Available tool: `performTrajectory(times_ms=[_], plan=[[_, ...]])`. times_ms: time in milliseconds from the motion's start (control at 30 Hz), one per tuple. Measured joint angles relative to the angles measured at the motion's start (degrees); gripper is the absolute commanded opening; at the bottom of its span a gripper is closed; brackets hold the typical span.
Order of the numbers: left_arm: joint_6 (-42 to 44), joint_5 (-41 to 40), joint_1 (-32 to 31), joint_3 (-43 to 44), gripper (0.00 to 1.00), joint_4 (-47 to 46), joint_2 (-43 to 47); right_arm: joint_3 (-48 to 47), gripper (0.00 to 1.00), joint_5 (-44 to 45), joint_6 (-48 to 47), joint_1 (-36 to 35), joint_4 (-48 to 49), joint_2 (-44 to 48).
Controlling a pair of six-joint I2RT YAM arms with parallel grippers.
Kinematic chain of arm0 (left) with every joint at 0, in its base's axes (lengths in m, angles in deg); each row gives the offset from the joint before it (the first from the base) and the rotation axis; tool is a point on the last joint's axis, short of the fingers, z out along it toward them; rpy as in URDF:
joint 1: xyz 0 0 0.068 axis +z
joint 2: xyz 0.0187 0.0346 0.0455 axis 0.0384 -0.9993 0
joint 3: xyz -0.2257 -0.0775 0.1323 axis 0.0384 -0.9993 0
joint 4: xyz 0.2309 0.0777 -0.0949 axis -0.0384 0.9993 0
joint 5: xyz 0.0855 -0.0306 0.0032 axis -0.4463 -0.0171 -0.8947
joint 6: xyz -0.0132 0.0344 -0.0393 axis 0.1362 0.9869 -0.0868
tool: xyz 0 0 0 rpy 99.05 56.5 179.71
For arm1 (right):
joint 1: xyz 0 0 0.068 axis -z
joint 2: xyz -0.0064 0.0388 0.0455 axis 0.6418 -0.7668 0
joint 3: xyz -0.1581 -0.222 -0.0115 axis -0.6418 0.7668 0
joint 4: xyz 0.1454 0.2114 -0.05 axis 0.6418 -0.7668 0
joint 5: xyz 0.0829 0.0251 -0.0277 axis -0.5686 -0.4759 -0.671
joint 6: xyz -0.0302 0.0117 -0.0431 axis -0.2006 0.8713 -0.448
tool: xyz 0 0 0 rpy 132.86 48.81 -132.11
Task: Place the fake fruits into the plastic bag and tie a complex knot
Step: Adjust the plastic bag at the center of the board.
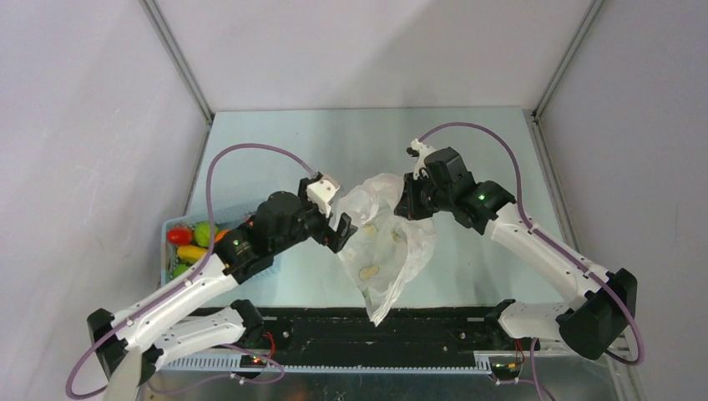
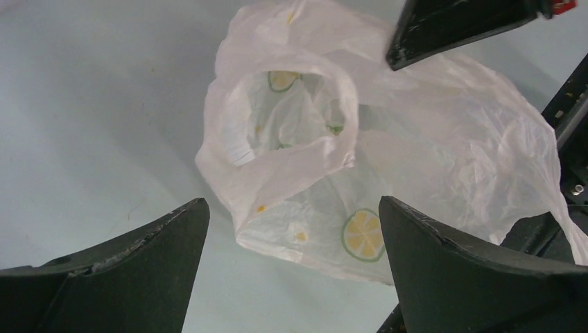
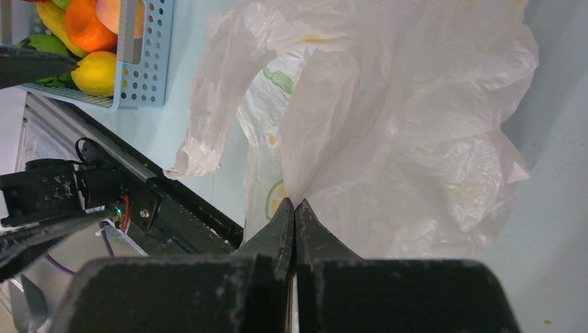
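Fingers (image 2: 132, 270) on the left gripper (image 2: 292, 208) are spread wide with nothing between them; the plastic bag (image 2: 451, 152) lies just beyond their tips. Over on the other side, the right gripper (image 3: 296, 205) has its fingers pressed tight together, pinching a fold of the bag's thin white film right at the tips.

Starting from the near edge: a black rail (image 1: 434, 330) runs across the front of the worktop (image 1: 334, 142), with both arm bases beside it. Just past it on the left stands a light blue basket (image 3: 145, 69), and the fake fruits (image 1: 192, 251) sit in it, red, green, yellow and orange ones piled together, apart from the bag.

Centre stage, the bag stretches from near the rail up toward the two grippers, crumpled, with its citrus-slice prints showing through. The left gripper hovers at its left side and the right one grips its upper right edge. In the left wrist view, an opening in the bag gapes toward the camera, with more slice prints visible inside. In the right wrist view, one strip-like handle (image 3: 208, 118) hangs loose on the side toward the basket.

Beyond the grippers, the pale green worktop runs on to the grey back wall (image 1: 376, 50).
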Motion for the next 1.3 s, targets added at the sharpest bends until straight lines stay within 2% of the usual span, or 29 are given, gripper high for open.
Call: performTrajectory(times_ms=[200, 367, 433, 467, 500, 533, 567, 633, 700, 833, 967, 1100, 1233, 1300], plan=[[2.51, -4.57, -6.03, -0.04, 0.99, -5.9, -3.15, 0.0, 0.0, -1.64, 1.22, 0.33, 0.44, -0.24], [3.87, -7.82, -7.8, 0.72, 0.97, -8.76, -9.46, 0.0, 0.0, -2.73, 1.62, 0.39, 0.63, -0.24], [4.17, -9.11, -8.15, 1.73, 0.86, -8.72, -12.52, 0.0, 0.0, -3.06, 1.64, 0.55, 0.63, -0.24], [4.31, -9.84, -8.31, 2.16, 0.75, -8.72, -13.84, 0.0, 0.0, -3.17, 1.64, 0.57, 0.66, -0.24], [4.46, -10.56, -8.44, 2.51, 0.69, -8.63, -14.8, 0.0, 0.0, -3.32, 1.64, 0.63, 0.66, -0.24], [4.85, -11.96, -8.55, 2.86, 0.56, -8.46, -15.69, 0.0, 0.0, -3.5, 1.64, 0.72, 0.66, -0.24], [5.16, -13.31, -8.63, 3.1, 0.51, -8.28, -16.17, 0.0, 0.0, -3.63, 1.66, 0.83, 0.63, -0.22], [5.38, -16.74, -8.68, 3.48, 0.33, -7.8, -16.48, 0.0, 0.0, -3.87, 1.64, 1.2, 0.63, -0.17], [5.38, -20.92, -8.72, 4.04, 0.22, -7.48, -16.7, 0.07, 0.0, -4.31, 1.64, 1.75, 0.66, -0.07], [4.83, -27.87, -8.15, 6.6, 0.06, -6.34, -18.75, 0.68, 0.0, -5.49, 1.64, 2.86, 0.68, 0.37], [2.95, -31.52, -6.1, 8.94, 0.02, -5.44, -21.38, 1.2, 0.0, -6.16, 1.62, 3.41, 0.66, 0.42], [-0.7, -32.06, -0.5, 10.64, 0.0, -5.18, -22.93, 2.16, 0.0, -6.58, 1.6, 3.43, 0.66, 0.42], [-4.28, -29.27, 4.61, 11.23, 0.02, -5.49, -23.56, 2.84, 0.0, -6.82, 1.62, 3.41, 1.49, 0.42], [-5.46, -27.17, 5.49, 11.23, 0.08, -5.53, -23.91, 2.86, 0.0, -6.71, 1.62, 3.39, 1.9, 0.42]])
